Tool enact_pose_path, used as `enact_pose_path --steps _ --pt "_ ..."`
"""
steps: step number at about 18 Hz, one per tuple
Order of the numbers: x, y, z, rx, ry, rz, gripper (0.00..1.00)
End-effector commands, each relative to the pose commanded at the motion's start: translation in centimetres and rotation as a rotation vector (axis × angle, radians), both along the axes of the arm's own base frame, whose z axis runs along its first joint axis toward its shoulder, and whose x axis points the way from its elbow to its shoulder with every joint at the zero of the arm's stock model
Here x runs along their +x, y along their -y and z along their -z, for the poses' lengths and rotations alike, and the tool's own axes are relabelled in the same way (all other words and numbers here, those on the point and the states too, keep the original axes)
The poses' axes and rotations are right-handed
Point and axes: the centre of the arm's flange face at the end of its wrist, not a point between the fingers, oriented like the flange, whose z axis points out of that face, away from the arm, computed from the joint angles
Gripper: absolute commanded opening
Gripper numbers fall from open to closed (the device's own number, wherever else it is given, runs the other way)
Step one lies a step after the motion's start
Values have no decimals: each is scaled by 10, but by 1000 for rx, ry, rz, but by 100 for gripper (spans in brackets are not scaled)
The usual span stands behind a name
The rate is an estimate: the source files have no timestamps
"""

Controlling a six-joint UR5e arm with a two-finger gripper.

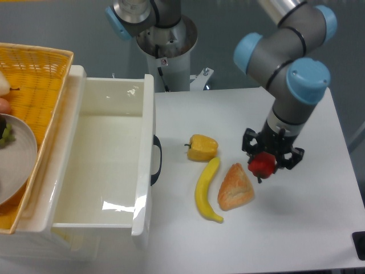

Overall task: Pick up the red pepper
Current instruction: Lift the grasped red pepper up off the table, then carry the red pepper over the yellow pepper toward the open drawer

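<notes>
The red pepper (262, 165) is small, glossy and bright red. It sits between the black fingers of my gripper (264, 161), right of the croissant and above the white table. The gripper is shut on it, pointing straight down from the grey and blue arm. The pepper's stem pokes out below it. The pepper hangs well above the table.
A croissant (235, 187), a banana (206, 189) and a yellow pepper (202, 148) lie left of the gripper. An open white drawer (147, 171) with a black handle stands at the left. A yellow basket (34, 68) with a plate is at the far left.
</notes>
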Motion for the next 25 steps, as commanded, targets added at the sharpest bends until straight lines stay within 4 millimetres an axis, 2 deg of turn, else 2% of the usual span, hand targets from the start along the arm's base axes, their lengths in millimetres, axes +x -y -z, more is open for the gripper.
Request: enact_pose_path --steps 2,6,9,12,14,17,19,25 --pt "11 -8 -12 55 35 -80 41" --pt "36 -22 -41 116 46 -113 41" --pt "47 -26 -62 183 87 -200 41" --pt "59 -30 -79 212 98 -233 41" --pt "67 -35 -83 224 118 -259 41" --pt "80 -38 -100 269 137 -263 41" --pt "98 -47 -110 286 131 -229 41" --pt "138 -69 -127 324 119 -151 41"
